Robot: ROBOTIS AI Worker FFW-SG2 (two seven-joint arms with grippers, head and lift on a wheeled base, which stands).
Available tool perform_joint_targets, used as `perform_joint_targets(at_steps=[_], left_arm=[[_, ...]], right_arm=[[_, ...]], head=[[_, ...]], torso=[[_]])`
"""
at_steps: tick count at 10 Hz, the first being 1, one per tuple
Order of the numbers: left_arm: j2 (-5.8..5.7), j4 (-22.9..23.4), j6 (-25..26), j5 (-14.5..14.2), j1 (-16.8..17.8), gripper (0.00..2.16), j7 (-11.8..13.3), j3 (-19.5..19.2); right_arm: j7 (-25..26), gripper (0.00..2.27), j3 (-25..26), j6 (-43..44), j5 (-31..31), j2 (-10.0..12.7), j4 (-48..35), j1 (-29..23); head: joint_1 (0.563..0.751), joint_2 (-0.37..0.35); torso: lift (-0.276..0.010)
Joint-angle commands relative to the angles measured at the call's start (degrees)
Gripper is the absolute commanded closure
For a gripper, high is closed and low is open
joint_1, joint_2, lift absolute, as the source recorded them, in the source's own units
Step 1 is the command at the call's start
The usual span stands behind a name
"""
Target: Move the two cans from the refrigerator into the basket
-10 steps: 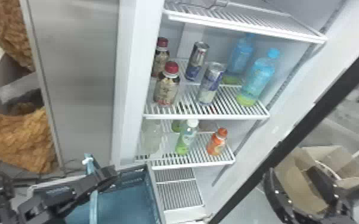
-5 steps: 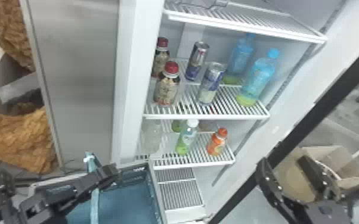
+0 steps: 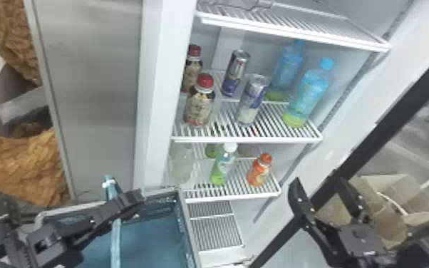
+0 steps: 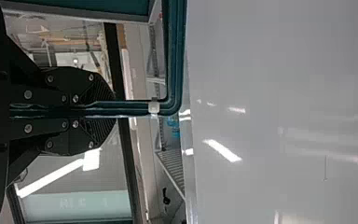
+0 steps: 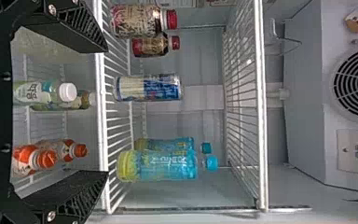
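Two cans stand upright on the refrigerator's middle shelf, the front can before the rear can. My right gripper is open, below and to the right of them. In the right wrist view, the front can lies beyond the open right gripper, clear of both fingers. At lower left, my left gripper holds the handle of the blue basket. In the left wrist view, the left gripper is shut on that teal handle.
Dark-labelled bottles stand left of the cans, blue bottles right. The upper shelf spans above; a lower shelf carries several bottles. The dark door frame and cardboard boxes are at the right.
My right gripper has moved left and upward in the head view, nearer the refrigerator, staying open. The left gripper, basket and cans have kept their places.
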State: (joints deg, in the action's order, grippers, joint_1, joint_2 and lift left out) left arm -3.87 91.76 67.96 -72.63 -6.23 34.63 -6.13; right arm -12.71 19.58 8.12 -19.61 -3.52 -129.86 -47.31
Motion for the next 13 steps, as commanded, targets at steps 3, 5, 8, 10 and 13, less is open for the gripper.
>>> perform_joint_targets(at_steps=[3, 5, 8, 10, 13], left_arm=[[0.0, 0.0, -0.04, -0.5, 0.47, 1.19, -0.18, 0.54], [-0.09, 0.0, -0.04, -0.61, 0.61, 1.19, -0.27, 0.54], [0.0, 0.0, -0.04, -0.95, 0.18, 1.19, -0.27, 0.76], [0.0, -0.14, -0.04, -0.95, 0.04, 1.19, -0.35, 0.88], [0.0, -0.14, -0.04, -0.95, 0.04, 1.19, -0.44, 1.11]], right_arm=[[-0.03, 0.11, -1.76, -3.2, -0.84, -1.14, 3.08, 5.41], [-0.03, 0.11, -3.59, -3.9, -0.39, -2.1, 4.21, 9.21], [0.32, 0.11, -3.81, -5.03, 0.98, -2.02, 6.32, 14.13], [1.9, 0.11, -3.81, -6.99, 1.33, -2.02, 7.87, 17.51], [1.9, 0.1, -3.81, -9.24, 2.35, -2.9, 12.93, 24.26]], head=[[0.695, -0.35], [0.695, -0.35], [0.695, -0.35], [0.695, -0.35], [0.695, -0.35]], torso=[[-0.031], [-0.031], [-0.031], [-0.031], [-0.031]])
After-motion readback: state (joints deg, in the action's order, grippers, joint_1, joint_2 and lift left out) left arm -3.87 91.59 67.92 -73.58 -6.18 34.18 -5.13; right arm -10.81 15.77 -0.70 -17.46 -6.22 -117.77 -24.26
